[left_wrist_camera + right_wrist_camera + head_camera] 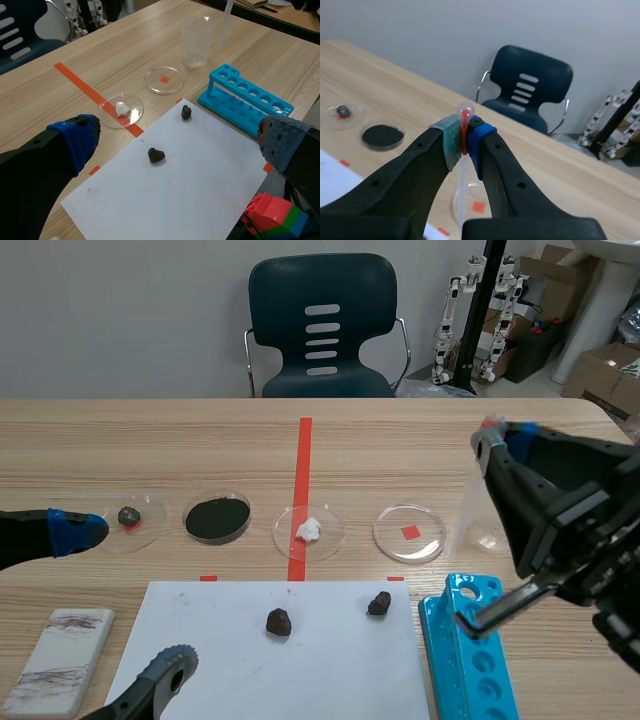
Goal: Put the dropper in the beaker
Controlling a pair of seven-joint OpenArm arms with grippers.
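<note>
Now the right gripper (465, 137) is closed on the dropper (462, 185) at its red bulb, close to the beaker (197, 40). The left gripper (177, 140) is wide open and holds nothing.

The wooden worktop (150, 445) carries four clear dishes (395, 540) in a row, a white paper sheet (330, 670), a blue tube rack (480, 680), a clear beaker (197, 40) and a pale block (60, 660).

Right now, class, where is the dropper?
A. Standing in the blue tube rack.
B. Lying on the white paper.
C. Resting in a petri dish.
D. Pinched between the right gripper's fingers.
D: the right wrist view shows the dropper pinched just below its red bulb between the right gripper and its two pads.
</note>
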